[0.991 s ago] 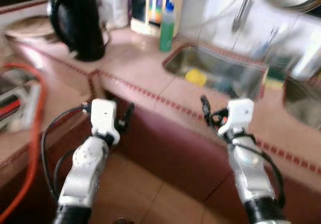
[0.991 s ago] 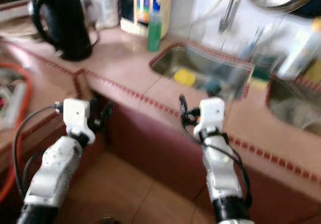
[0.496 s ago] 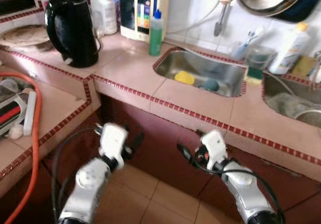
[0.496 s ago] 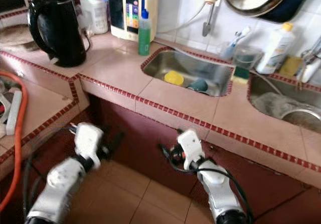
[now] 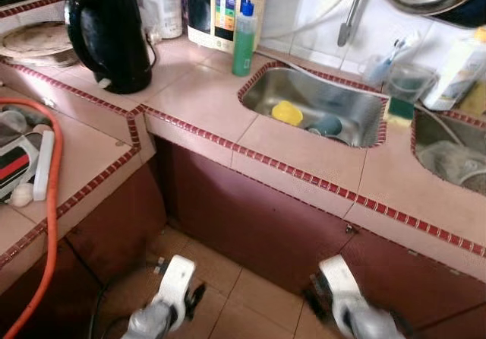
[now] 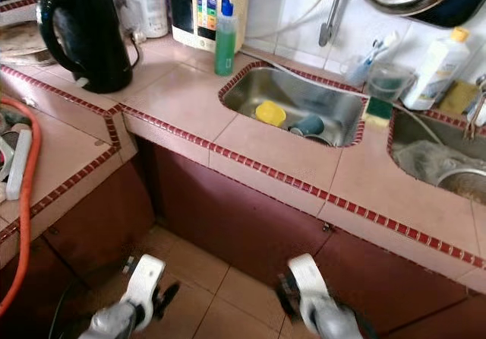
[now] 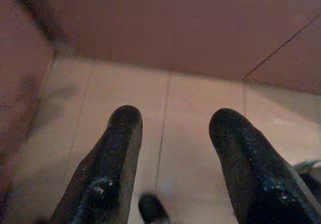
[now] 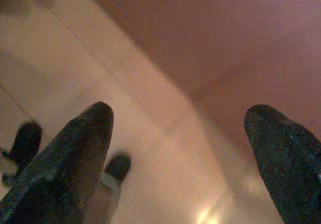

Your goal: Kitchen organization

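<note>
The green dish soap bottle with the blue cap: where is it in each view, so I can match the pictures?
Left eye view: green dish soap bottle stands upright on the counter at top centre, left of the small sink.
Right eye view: same bottle at top, left of centre, again left of the sink.
Left wrist view: not in it; floor tiles and cabinet front beyond the fingers.
Right wrist view: not in it.
Shared landmark: the yellow sponge lying in the sink.

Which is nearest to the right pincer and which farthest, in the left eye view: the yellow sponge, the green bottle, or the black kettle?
Measured from the right pincer, low by the floor:
1. Yellow sponge, in the sink basin straight ahead.
2. Green bottle, on the counter behind the sink's left corner.
3. Black kettle, far off to the left on the counter.
</note>
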Available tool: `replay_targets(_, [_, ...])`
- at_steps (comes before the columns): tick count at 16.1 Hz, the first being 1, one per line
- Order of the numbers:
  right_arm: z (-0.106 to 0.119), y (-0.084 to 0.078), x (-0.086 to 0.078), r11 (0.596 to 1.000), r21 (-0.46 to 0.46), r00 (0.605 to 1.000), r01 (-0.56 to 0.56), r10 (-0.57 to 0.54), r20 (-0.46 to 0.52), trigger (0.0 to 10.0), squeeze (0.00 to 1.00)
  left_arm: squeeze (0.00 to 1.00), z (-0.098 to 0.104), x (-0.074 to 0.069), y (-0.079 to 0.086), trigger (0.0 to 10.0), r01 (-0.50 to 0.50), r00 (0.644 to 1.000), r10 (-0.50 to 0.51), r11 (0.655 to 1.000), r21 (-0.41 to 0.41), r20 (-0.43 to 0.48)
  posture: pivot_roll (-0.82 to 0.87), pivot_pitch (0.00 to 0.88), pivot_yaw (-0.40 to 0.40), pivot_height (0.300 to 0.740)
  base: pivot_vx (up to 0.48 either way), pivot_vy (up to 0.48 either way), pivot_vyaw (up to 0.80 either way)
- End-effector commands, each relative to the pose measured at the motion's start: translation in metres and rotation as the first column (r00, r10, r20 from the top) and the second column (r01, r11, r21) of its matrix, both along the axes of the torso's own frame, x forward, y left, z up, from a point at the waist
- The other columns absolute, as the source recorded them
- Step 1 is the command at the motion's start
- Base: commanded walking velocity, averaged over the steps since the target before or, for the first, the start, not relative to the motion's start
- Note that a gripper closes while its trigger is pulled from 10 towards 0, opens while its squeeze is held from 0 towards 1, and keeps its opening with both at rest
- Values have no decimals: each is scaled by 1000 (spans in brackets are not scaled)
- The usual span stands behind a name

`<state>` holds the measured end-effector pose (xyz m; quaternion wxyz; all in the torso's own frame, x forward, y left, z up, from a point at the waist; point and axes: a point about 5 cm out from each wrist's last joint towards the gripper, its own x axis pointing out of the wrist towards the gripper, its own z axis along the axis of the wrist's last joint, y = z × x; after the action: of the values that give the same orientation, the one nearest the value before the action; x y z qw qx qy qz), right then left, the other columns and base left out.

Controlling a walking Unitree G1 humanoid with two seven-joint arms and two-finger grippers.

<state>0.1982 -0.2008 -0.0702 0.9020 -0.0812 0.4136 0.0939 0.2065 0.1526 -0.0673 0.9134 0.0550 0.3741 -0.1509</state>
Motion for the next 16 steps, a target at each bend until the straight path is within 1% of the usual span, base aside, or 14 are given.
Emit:
replay_targets(1, [-7, -12, -14, 996, -18, 994, 87, -88, -62, 10000, 0, 0, -11, -16, 3, 10000, -29, 997, 31, 999, 19, -76, 42, 0, -102, 732, 0, 0, 0])
replay_targets(2, [-16, -20, -35, 985, -37, 977, 168, -171, -127, 10000, 0, 0, -22, -37, 13, 10000, -82, 983, 92, 994, 68, -157, 45, 0, -101, 732, 0, 0, 0])
replay_targets(3, [-20, -21, -45, 981, -44, 969, 189, -194, -151, 10000, 0, 0, -27, -48, 18, 10000, -126, 971, 140, 989, 84, -195, 41, 0, -95, 732, 0, 0, 0])
replay_targets(5, [-23, -19, -53, 975, -40, 962, 219, -223, -158, 10000, 0, 0, -31, -60, 21, 10000, -150, 963, 165, 985, 86, -213, 27, 0, -78, 732, 0, 0, 0])
replay_targets(7, [-24, -19, -56, 968, -36, 955, 247, -250, -159, 10000, 0, 0, -33, -65, 22, 10000, -166, 959, 179, 983, 78, -219, 27, 0, -76, 732, 0, 0, 0])
replay_targets(8, [-25, -19, -58, 965, -32, 951, 259, -261, -164, 10000, 0, 0, -33, -66, 24, 10000, -149, 959, 167, 984, 95, -227, 31, 0, -77, 732, 0, 0, 0])
replay_targets(10, [-26, -19, -61, 968, -40, 952, 249, -252, -172, 10000, 0, 0, -33, -65, 24, 10000, -120, 965, 141, 987, 107, -223, 35, 0, -80, 732, 0, 0, 0])
replay_targets(13, [-26, -18, -60, 971, -43, 955, 236, -240, -173, 10000, 0, 0, -31, -60, 24, 10000, -116, 969, 135, 988, 101, -207, 40, 0, -86, 732, 0, 0, 0])
replay_targets(16, [-25, -18, -57, 972, -44, 958, 230, -234, -166, 10000, 0, 0, -31, -58, 19, 10000, -117, 969, 133, 989, 89, -207, 42, 0, -90, 732, 0, -437, 0])
